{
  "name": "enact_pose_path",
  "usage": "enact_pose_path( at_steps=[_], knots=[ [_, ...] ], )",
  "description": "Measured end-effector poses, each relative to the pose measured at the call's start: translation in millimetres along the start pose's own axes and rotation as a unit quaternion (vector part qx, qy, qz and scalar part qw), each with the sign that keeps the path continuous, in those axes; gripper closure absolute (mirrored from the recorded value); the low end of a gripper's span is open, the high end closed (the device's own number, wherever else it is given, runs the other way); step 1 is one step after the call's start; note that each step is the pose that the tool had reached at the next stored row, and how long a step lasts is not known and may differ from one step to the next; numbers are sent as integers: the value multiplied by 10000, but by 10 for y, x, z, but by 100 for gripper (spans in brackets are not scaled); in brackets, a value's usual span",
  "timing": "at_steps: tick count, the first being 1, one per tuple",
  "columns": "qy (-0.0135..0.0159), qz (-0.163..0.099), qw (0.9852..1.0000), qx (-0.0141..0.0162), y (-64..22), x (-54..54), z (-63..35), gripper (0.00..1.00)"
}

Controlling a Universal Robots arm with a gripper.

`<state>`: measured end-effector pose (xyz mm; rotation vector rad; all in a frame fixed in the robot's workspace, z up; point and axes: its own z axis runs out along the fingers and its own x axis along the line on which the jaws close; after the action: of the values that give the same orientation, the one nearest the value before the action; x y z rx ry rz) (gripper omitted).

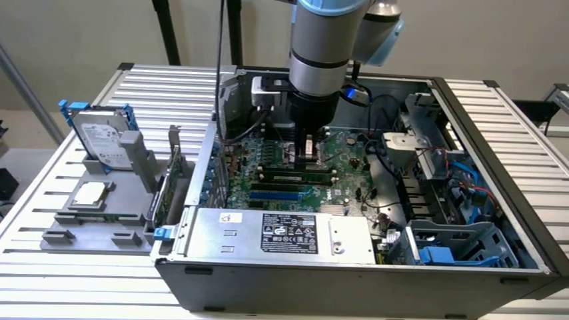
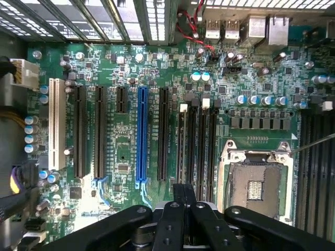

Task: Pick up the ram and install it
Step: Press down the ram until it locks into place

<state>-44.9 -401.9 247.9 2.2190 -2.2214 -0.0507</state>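
You are looking at a slatted metal table [image 1: 80, 280] in front of a plain beige wall, with an open computer case [image 1: 356, 280] lying on it. Your arm [image 1: 324, 47] reaches straight down into the case, and the gripper [image 1: 308, 155] sits low over the green motherboard [image 1: 266, 193]. In the wrist view the gripper's black fingers [image 2: 184, 206] are pressed together with nothing between them, directly above the row of memory slots [image 2: 201, 146] beside the empty processor socket [image 2: 255, 183]. The ram [image 1: 296, 177] lies seated in one of the motherboard's long slots, just in front of the gripper in the exterior view. At the exterior view's left, a grey holder [image 1: 98, 213] on the table carries a hard drive [image 1: 100, 139] and a silver processor chip [image 1: 92, 194].
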Motion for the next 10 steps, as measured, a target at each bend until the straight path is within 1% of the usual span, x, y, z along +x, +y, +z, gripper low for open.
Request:
enact_pose_path(
  at_steps=[10],
  knots=[
    [-2,0,10000,0,0,0,-6,89]
  ],
)
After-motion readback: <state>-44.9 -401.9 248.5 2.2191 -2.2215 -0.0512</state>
